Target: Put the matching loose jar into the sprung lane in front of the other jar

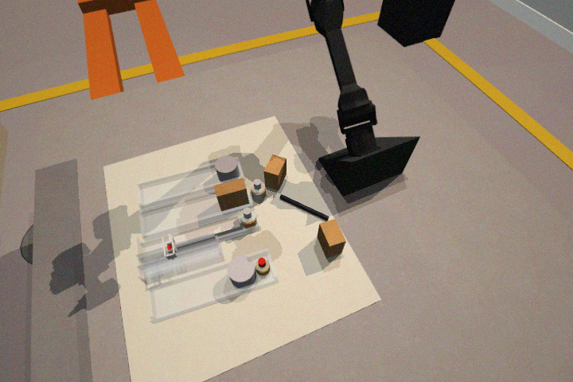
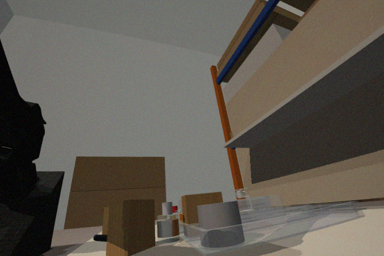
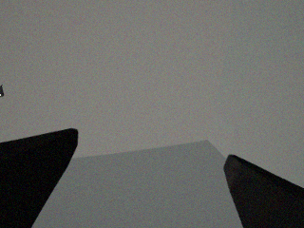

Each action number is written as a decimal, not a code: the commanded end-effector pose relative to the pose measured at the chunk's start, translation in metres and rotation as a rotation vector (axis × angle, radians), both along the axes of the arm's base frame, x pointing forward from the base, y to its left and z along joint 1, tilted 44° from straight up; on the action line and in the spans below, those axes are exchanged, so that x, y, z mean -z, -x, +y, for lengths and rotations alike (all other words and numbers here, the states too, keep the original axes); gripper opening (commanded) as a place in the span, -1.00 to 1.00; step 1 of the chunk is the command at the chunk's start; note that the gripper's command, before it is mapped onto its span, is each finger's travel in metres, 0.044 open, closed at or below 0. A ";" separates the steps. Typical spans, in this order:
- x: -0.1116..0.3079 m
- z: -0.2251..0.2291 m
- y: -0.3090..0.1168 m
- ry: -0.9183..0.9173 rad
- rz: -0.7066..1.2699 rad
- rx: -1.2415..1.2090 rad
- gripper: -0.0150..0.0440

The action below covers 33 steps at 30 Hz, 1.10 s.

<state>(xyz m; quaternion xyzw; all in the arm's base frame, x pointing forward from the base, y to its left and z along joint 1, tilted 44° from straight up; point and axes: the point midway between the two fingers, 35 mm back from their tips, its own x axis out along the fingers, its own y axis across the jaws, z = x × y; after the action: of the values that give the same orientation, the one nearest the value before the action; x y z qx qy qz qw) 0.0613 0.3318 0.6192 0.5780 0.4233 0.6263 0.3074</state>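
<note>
My gripper (image 3: 154, 151) is open and empty, its two dark fingertips wide apart in the wrist view against plain wall. It is out of sight in the top and exterior views; the arm rises past the top edge in the top view. A grey-capped jar (image 1: 247, 220) stands near the front end of the clear sprung lane (image 1: 237, 234). Another grey-capped jar (image 1: 257, 192) (image 2: 165, 228) of like look stands just in front of the neighbouring lane. A red-capped jar (image 1: 262, 267) stands at the front of the nearest lane. The pusher plate is not clearly visible.
A brown box (image 1: 231, 194) (image 2: 201, 207) and grey cylinders (image 1: 226, 168) (image 1: 241, 271) stand in other lanes. Brown blocks (image 1: 274, 172) (image 1: 331, 238) and a black rod (image 1: 303, 207) lie in front. A red-and-white piece (image 1: 169, 247) sits towards the rear. The black base (image 1: 370, 171) is at the right.
</note>
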 end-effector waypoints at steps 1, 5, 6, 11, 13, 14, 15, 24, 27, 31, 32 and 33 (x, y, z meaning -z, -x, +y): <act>0.040 0.025 -0.047 0.120 0.013 0.173 1.00; 0.079 0.036 -0.091 0.239 0.019 0.327 1.00; 0.090 0.037 -0.102 0.270 0.019 0.365 1.00; 0.145 0.037 -0.155 0.444 0.017 0.547 1.00; 0.172 0.034 -0.178 0.533 0.010 0.624 1.00; 0.185 0.031 -0.189 0.580 0.006 0.660 1.00; 0.199 0.028 -0.199 0.627 0.002 0.695 1.00; 0.322 -0.029 -0.274 1.110 -0.051 0.941 1.00; 0.360 -0.058 -0.290 1.292 -0.072 0.985 1.00; 0.409 -0.102 -0.301 1.547 -0.103 1.003 1.00; 0.420 -0.115 -0.302 1.616 -0.113 0.997 1.00; 0.432 -0.128 -0.303 1.684 -0.122 0.986 1.00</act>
<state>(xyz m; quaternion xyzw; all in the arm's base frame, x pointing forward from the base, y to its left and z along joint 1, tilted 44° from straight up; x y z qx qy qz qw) 0.3598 0.2389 0.2228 0.3161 0.4038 0.0071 0.8585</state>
